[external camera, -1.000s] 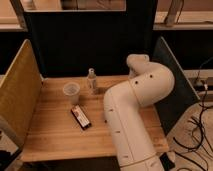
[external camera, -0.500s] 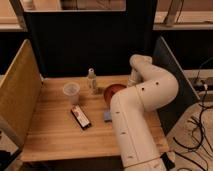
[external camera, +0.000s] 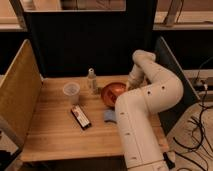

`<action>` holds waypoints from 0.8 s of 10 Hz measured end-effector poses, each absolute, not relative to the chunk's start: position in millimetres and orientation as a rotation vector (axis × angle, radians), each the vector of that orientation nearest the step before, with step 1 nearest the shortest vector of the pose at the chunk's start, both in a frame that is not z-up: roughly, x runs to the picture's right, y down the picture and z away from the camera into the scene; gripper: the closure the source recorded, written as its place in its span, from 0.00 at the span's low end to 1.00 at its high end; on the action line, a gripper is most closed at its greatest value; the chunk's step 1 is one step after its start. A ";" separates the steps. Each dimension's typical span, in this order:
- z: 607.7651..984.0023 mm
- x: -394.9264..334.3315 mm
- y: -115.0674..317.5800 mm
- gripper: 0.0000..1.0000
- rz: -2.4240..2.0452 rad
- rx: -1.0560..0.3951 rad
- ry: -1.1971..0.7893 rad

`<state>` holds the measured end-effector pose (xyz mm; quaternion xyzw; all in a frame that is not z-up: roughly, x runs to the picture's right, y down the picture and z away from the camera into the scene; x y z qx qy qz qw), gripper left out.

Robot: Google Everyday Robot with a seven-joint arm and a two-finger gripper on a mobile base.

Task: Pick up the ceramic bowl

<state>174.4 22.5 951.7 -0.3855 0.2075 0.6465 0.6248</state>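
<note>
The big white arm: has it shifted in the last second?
Yes. The arm swung right, away from the small bottle, uncovering the ceramic bowl. Its claw now sits at the bowl's right rim.

The bowl [external camera: 112, 93] sits on the tabletop [external camera: 55, 135], right of the bottle [external camera: 91, 80] and cup [external camera: 71, 92]. The gripper [external camera: 131, 85] is at its right rim, and the pad [external camera: 110, 116] lies before it.

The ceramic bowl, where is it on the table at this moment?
In the camera view the ceramic bowl sits right of centre on the table, beside the small bottle, with the gripper at its right rim.
</note>
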 end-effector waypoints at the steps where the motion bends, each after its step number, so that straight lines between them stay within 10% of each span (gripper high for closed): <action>1: 946.9 174.7 8.4 1.00 1.492 -0.870 0.441; 8: 903.9 188.6 -70.8 1.00 1.522 -0.757 0.251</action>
